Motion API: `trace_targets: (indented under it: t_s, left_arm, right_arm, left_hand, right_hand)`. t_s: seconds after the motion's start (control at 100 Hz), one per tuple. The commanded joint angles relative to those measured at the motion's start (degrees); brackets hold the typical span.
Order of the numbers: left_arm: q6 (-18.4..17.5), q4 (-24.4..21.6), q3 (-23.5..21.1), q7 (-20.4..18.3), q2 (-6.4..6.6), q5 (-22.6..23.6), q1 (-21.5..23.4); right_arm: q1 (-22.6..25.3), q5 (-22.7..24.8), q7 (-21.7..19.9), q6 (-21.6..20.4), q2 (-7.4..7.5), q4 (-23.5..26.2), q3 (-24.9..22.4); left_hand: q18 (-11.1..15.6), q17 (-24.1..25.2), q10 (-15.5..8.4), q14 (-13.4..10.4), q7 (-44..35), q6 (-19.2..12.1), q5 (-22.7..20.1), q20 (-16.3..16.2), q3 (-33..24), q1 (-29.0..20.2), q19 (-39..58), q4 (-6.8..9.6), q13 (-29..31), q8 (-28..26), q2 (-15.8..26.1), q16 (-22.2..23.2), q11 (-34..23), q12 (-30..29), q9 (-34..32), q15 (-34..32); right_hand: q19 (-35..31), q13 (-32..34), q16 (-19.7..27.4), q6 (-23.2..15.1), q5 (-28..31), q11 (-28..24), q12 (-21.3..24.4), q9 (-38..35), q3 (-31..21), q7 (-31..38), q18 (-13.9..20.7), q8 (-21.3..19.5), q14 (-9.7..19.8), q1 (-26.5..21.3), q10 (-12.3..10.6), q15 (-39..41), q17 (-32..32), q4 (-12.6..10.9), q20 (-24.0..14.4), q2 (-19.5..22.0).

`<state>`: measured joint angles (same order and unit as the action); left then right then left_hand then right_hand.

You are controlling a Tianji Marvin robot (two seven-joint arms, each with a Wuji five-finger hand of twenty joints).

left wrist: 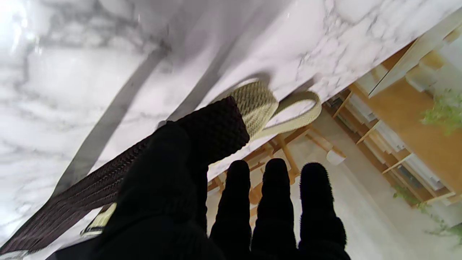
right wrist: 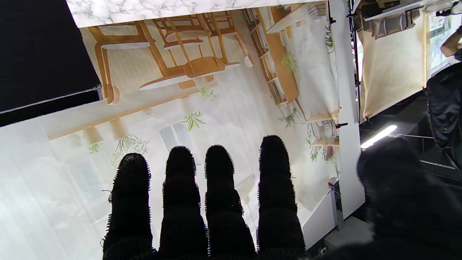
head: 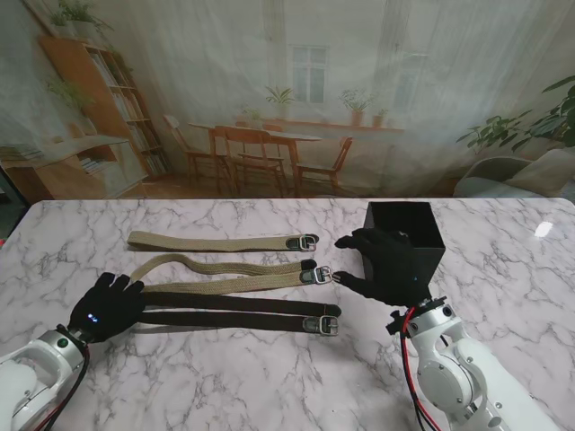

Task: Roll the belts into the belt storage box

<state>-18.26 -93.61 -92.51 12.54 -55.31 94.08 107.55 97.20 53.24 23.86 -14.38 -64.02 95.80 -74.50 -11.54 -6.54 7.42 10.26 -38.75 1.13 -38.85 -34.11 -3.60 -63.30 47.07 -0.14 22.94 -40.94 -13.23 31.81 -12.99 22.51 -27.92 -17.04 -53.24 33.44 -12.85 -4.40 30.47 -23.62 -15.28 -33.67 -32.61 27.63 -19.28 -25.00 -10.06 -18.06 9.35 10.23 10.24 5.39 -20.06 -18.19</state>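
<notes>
Marble covered the table (head: pixel 225 377) where three belts lay flat side by side. Two were tan (head: pixel 216 242) and one was dark brown (head: pixel 234 303). My left hand (head: pixel 110 305) was partly open at the folded end of the dark brown belt. My right hand (head: pixel 382 265) was spread wide, holding nothing, in front of the black storage box (head: pixel 404 235).

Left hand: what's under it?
The left hand covers the folded end of the dark belt on the table. Its fingers don't grip the belt end.
</notes>
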Motion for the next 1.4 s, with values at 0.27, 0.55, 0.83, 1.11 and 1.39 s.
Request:
trace_targets:
  t_s: [0.27, 0.55, 0.83, 1.11, 1.39]
  left_arm:
    - [-10.6, -9.0, -1.9, 3.2, 0.09, -1.8, -1.7]
    - [-18.4, -14.2, 1.9, 0.7, -0.63, -6.6, -7.3]
    - [-21.4, -16.1, 7.9, -1.5, -1.43, -11.0, -12.3]
    - [-21.4, -17.2, 11.2, -2.6, -1.99, -13.5, -14.4]
    - [-20.7, -17.6, 12.9, -2.1, -2.27, -14.5, -15.1]
  right_arm:
    - [1.7, 0.6, -6.2, -1.6, 0.87, 3.9, -0.1]
    - [0.7, 0.8, -12.5, -2.0, 1.69, 7.1, 3.1]
    - [-3.0, -1.5, -18.3, 2.0, 2.07, 7.7, 8.4]
    - [-6.7, -3.2, -21.6, 6.8, 2.10, 6.6, 12.7]
    - [-10.2, -5.0, -24.3, 10.7, 2.09, 5.6, 18.1]
  left_hand:
    - [-0.8, 0.5, -0.4, 0.6, -1.7, 1.3, -0.6, -0.7, 0.8, -4.2, 1.2, -0.49, 1.0, -3.6, 3.8, -0.2, -0.6, 0.9, -1.7, 0.6]
    - [-1.0, 0.5, -0.3, 0.6, -1.4, 1.5, -0.7, -0.8, 0.9, -4.2, 1.1, -0.44, 1.5, -4.5, 3.8, -0.1, -0.5, 1.0, -2.4, 0.8]
    - [-0.9, 0.4, -0.4, 0.5, -1.1, 1.4, -0.5, -0.9, 1.0, -4.1, 1.1, -0.44, 1.5, -5.0, 4.0, -0.1, -0.4, 1.0, -2.4, 0.9]
    - [-0.9, 0.4, -0.3, 0.5, -0.9, 1.3, -0.3, -1.0, 1.0, -4.0, 1.1, -0.46, 1.5, -5.2, 4.1, 0.0, -0.3, 1.1, -2.5, 1.0]
    - [-0.8, 0.4, -0.4, 0.5, -0.7, 1.3, -0.1, -1.1, 1.1, -4.1, 1.0, -0.49, 1.6, -5.4, 4.3, 0.0, -0.3, 1.1, -2.8, 1.0]
  right_hand:
    - [-6.6, 7.7, -6.2, 1.7, -1.0, -1.0, -3.4, -3.9, -0.5, -0.6, -0.1, 0.6, 1.8, -0.1, -0.7, 7.0, 4.7, -1.6, -4.1, -0.2]
    - [-7.0, 6.7, -11.9, 9.7, -8.0, -9.7, -12.1, -1.5, 1.4, -5.3, 0.2, 1.2, 1.8, 3.8, 0.0, 14.0, 3.8, -1.0, -5.1, 0.3]
    - [-7.0, -1.3, -19.0, 7.5, -6.7, -17.9, -23.3, 7.2, 1.1, -8.9, 0.5, -0.3, 1.2, 11.3, 2.3, 26.1, 0.5, 0.4, -6.8, -1.5]
    - [-9.5, -1.5, -28.8, 12.1, -4.5, -29.5, -35.4, 6.4, -2.8, -13.6, -1.4, 3.6, 2.6, 15.6, 0.6, 42.1, -0.5, 1.5, -10.7, -4.5]
    - [-12.8, -1.2, -32.2, -0.1, 10.8, -23.3, -34.1, 6.2, -3.7, 3.5, -2.0, -4.6, 3.3, 10.8, 2.3, 46.4, -0.4, 1.2, -16.0, -8.4]
